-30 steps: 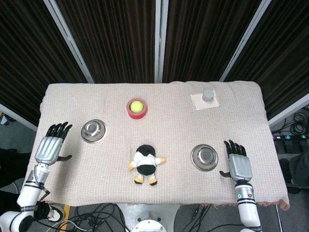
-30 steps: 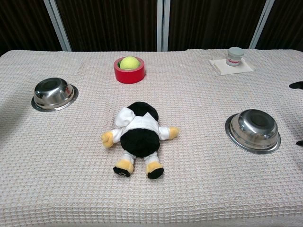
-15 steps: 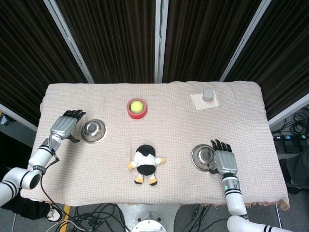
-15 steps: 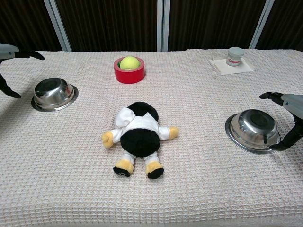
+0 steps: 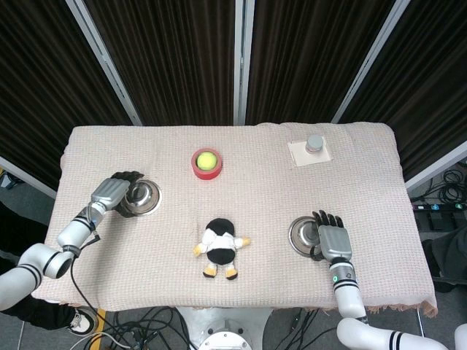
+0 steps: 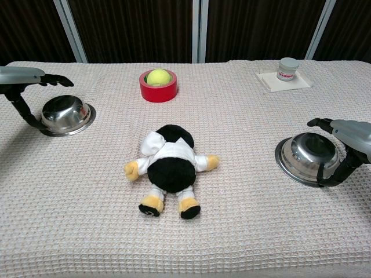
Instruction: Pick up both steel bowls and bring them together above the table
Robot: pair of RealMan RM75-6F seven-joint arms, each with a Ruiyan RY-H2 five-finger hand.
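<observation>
A robot test lab is shown: a desk covered with a waffle-weave cloth, black curtains with metal posts at 12 o'clock, and loose cables on the floor at 6 o'clock.

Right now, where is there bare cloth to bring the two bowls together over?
Bare cloth runs between the red tape roll and the plush toy, and from there right toward the white jar. The near edge in front of the toy is also free. It is crowded at the left bowl and right bowl, where each hand sits.

Glossy steel bowls, waffle-weave cloth
</observation>
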